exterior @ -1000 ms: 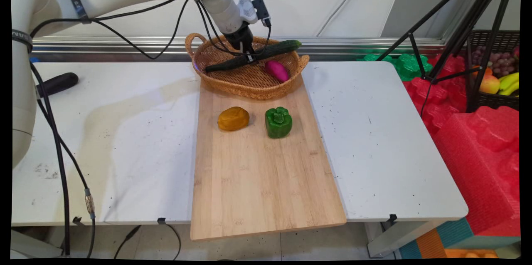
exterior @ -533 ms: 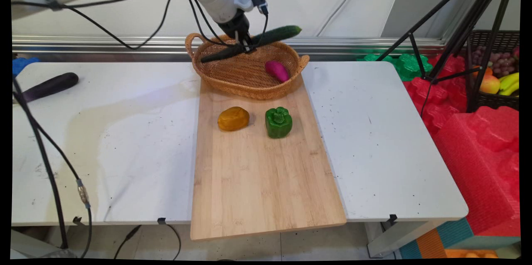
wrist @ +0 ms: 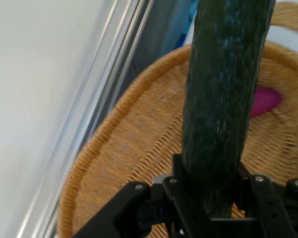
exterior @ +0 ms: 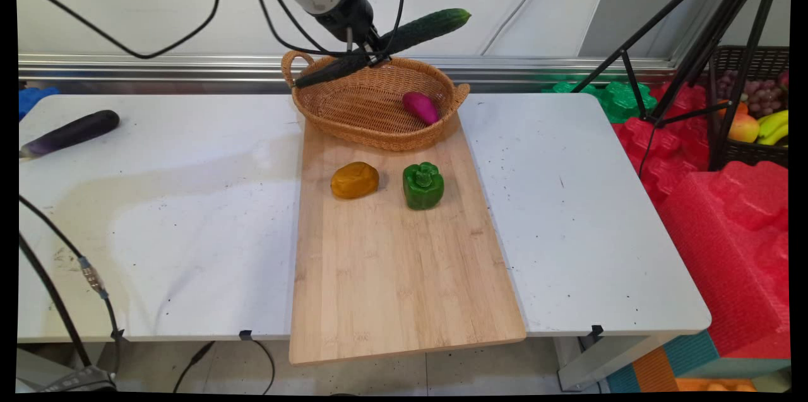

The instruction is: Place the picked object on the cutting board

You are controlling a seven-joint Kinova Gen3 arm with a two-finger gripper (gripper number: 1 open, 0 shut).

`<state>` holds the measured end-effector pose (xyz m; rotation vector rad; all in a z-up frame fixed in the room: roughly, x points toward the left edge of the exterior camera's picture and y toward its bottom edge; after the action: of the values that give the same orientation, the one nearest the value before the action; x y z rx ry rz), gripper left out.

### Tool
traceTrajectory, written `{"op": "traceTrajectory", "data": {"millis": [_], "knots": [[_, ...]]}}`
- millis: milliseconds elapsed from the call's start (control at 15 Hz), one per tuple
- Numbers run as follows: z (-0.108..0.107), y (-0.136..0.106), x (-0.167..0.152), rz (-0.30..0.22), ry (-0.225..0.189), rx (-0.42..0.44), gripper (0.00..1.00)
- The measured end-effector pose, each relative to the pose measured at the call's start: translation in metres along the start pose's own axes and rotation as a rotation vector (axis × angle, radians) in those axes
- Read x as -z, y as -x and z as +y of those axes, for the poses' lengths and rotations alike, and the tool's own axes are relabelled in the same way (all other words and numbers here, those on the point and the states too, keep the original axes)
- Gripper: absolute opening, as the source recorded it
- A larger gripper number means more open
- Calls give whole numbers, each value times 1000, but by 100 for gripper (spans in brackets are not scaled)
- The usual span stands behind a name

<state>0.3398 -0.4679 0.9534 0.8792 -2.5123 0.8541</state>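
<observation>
While clamped across the cucumber near mid-length, hand positioned at upper centre of the main view, fingers closed on the dark green skin; in the hand view, cucumber seen running up from between the fingers and out past the top edge. Cucumber carried clear above the wicker basket, tilted: right end raised toward upper right of the frame, left end dipping to just above the basket's left handle. Not possible to tell whether the low end touches the rim. Inside the basket, right portion: one magenta sweet potato, lying free, well below the cucumber. Basket seated on the far end of a wooden cutting board at frame centre; on the board, below the basket: brown potato at left and green bell pepper at right, near each other but apart. At far left of the white counter: a dark eggplant, well apart from everything else. Handling judgement: cucumber long, stiff, moderately light, with a smooth skin likely to slip or pivot in a narrow grip; best taken crosswise near the middle for balance, as held at present, the visible tilt suggesting a grip point slightly off balance.
</observation>
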Motion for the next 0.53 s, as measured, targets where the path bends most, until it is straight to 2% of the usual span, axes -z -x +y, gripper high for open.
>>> {"op": "traceTrajectory", "data": {"millis": [333,533], "knots": [[49,7,67,5,57,54,0],[85,14,100,-5,117,83,0]]}}
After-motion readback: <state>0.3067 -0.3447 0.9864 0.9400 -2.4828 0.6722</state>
